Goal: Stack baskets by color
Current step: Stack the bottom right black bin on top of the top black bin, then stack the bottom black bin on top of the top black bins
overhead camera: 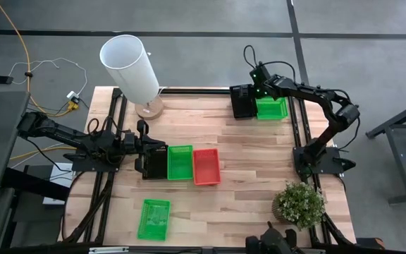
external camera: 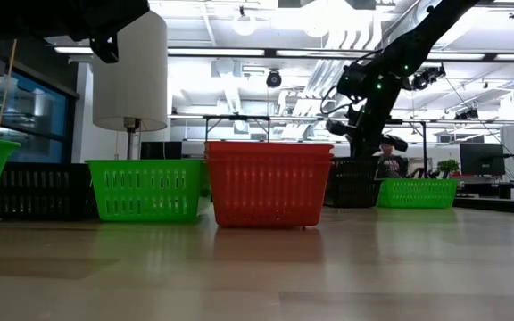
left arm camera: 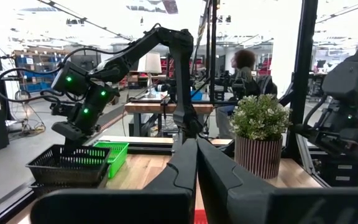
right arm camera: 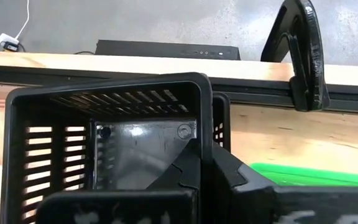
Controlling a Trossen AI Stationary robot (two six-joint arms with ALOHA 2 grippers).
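At the table's far right, my right gripper [overhead camera: 254,90] is shut on a black basket [left arm camera: 70,165] that stands over a second black basket [right arm camera: 223,121], next to a green basket [overhead camera: 272,108]. On the left stand a black basket [overhead camera: 155,162], a green basket [overhead camera: 180,162] and a red basket [overhead camera: 206,166] in a row. Another green basket [overhead camera: 154,219] rests on its bottom near the front edge. My left gripper [left arm camera: 196,152] hovers shut above the left black basket, touching nothing. My right gripper pinches one side wall [right arm camera: 205,134] of the black basket near a corner, one finger [right arm camera: 188,171] inside and one [right arm camera: 232,171] outside. The fingers come slanting down from above. The basket stays upright, open side up, over the second black basket; whether it rests in it I cannot tell.
A white lamp shade [overhead camera: 131,67] on a wooden foot [overhead camera: 149,107] stands at the far left. A potted plant [overhead camera: 298,203] sits at the near right corner. Bare wood lies in the table's middle [overhead camera: 259,162]. A person [left arm camera: 247,65] is in the room beyond.
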